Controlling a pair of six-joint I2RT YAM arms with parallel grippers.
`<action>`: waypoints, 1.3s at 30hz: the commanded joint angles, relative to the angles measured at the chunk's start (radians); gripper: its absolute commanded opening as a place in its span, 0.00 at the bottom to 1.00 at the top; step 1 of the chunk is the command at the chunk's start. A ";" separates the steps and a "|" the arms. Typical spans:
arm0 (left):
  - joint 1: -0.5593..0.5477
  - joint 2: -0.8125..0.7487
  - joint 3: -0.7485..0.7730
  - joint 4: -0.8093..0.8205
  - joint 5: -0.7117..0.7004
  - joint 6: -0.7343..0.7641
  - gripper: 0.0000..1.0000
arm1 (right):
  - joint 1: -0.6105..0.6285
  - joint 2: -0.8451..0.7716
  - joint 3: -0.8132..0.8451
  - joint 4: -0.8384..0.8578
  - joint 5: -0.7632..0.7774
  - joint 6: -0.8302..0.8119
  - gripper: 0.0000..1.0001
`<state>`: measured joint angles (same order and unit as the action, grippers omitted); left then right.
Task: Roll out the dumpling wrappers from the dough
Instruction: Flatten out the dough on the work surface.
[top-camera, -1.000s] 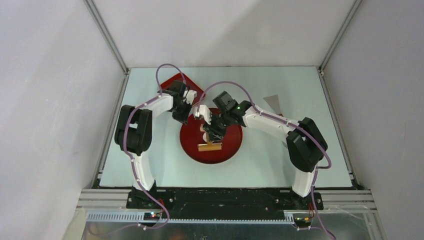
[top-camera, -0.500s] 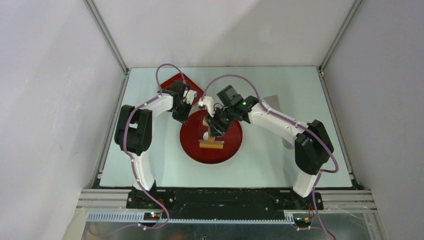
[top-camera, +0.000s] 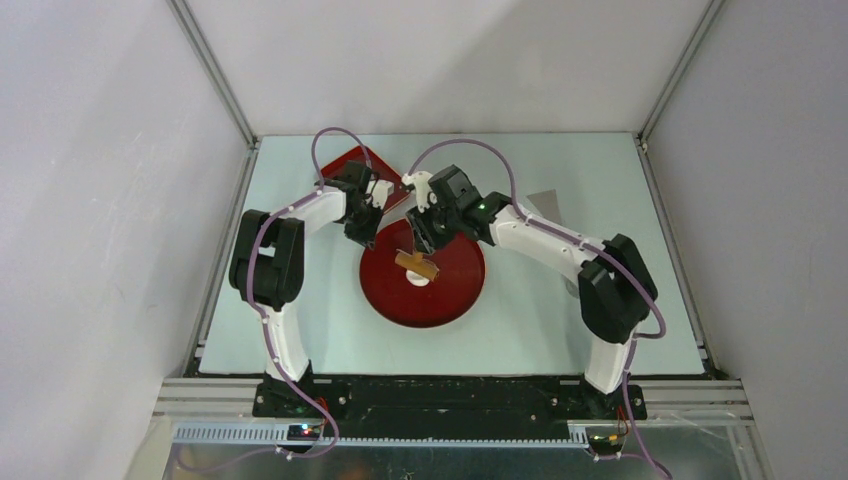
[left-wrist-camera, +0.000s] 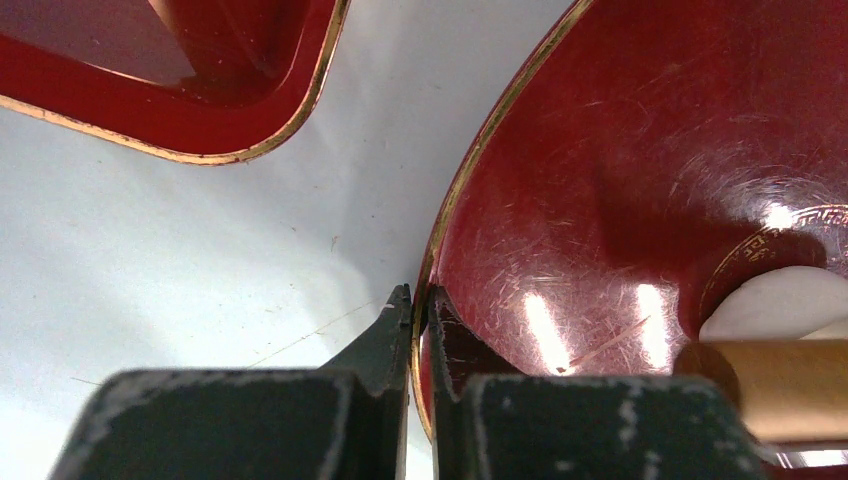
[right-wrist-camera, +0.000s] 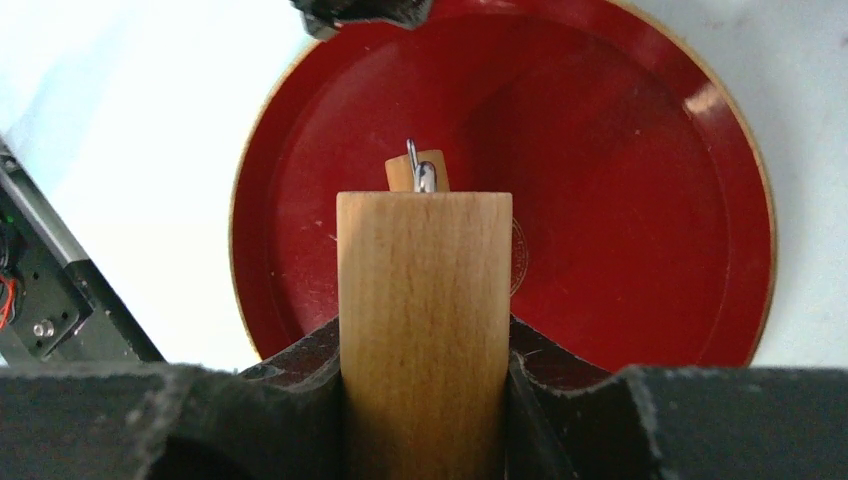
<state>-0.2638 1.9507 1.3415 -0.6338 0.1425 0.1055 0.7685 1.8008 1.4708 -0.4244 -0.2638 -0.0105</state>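
Observation:
A round red plate (top-camera: 455, 295) lies mid-table. My left gripper (top-camera: 364, 238) is shut on its far-left gold rim (left-wrist-camera: 452, 210), one jaw outside and one inside (left-wrist-camera: 421, 303). My right gripper (top-camera: 420, 238) is shut on the wooden handle (right-wrist-camera: 425, 300) of a rolling pin (top-camera: 416, 264), whose roller lies across the plate's middle. A flat white dumpling wrapper (top-camera: 420, 280) peeks out from the near side of the roller. In the left wrist view it shows at the right edge (left-wrist-camera: 780, 300), just above the roller (left-wrist-camera: 770, 385). In the right wrist view the handle hides it.
A red square tray (top-camera: 352, 163) sits at the back left, close to the plate; its corner shows in the left wrist view (left-wrist-camera: 200, 120). A grey triangular sheet (top-camera: 548, 205) lies at the back right. The enclosure's walls border the table.
My right gripper has pushed the rolling pin away from the near side of the plate, over the dough, which now shows on the pin's near side. The left gripper has held still.

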 joint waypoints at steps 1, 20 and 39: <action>0.008 0.033 0.016 0.003 -0.016 0.006 0.00 | -0.006 0.041 0.045 0.038 0.044 0.134 0.00; 0.009 0.034 0.018 0.000 -0.014 0.007 0.00 | -0.075 0.136 -0.027 0.030 0.227 0.122 0.00; 0.011 0.035 0.019 0.000 -0.011 0.006 0.00 | -0.066 0.076 -0.051 0.042 0.324 0.046 0.00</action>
<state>-0.2611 1.9575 1.3502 -0.6315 0.1455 0.1051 0.7059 1.8854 1.4433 -0.3344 -0.0334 0.1089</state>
